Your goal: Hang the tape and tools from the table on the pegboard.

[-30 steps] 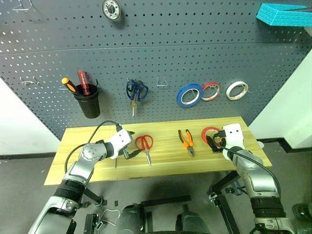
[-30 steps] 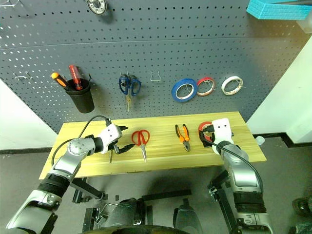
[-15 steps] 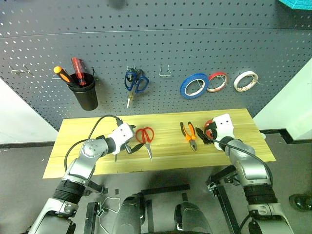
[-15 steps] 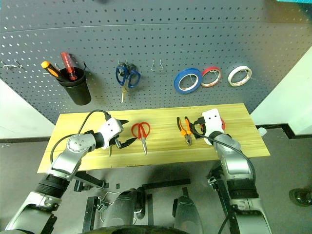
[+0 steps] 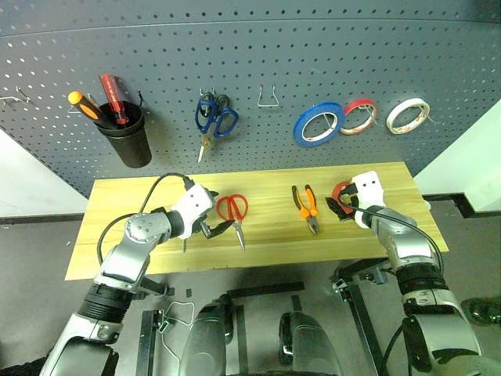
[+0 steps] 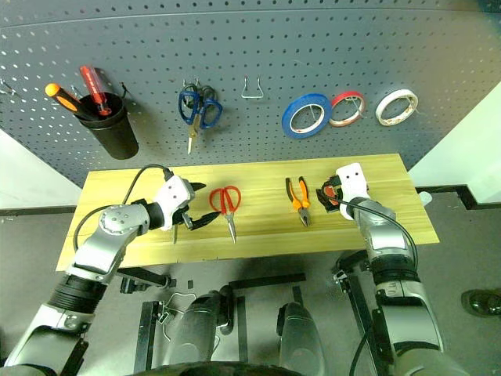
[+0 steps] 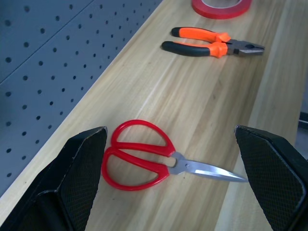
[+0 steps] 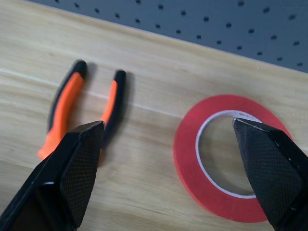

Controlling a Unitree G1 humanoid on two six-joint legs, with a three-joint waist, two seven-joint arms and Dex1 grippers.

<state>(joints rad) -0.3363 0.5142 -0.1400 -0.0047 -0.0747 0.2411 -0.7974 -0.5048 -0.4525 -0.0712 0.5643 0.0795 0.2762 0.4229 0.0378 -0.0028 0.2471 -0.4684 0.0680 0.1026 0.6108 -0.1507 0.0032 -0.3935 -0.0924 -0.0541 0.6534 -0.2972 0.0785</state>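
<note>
Closest to me, both arms reach over the near edge of the table [image 5: 117, 262], and neither holds anything. My left gripper [image 5: 213, 228] hangs over the planks with its two black fingers spread as wide as they go, the red-handled scissors [image 5: 232, 213] lying flat just beyond the tips with blades toward me and loops toward the board; in the left wrist view the scissors [image 7: 154, 161] sit squarely between the fingers, which I read as lined up for a grab. My right gripper [image 5: 344, 205] is likewise wide open and empty, poised at the red tape [image 8: 231, 154], which lies flat on the wood near the table's right end; one finger stands over the roll's far edge, the other toward the pliers [image 5: 308, 205], so the opening looks offset rather than centred on the roll. The pliers lie between the two grippers, orange-and-black handles toward the board, untouched. So all the task items are on the table and nothing is hung yet; I judge this the approach to a first pick. Beyond, the pegboard [image 5: 258, 47] already carries the blue-handled scissors [image 5: 215, 121], a black cup [image 5: 129, 141] of screwdrivers, and blue [image 5: 318, 124], red [image 5: 360, 116] and white [image 5: 410, 115] rolls on hooks. One bare hook [image 5: 269, 96] between the scissors and the blue roll looks the likeliest free spot.
</note>
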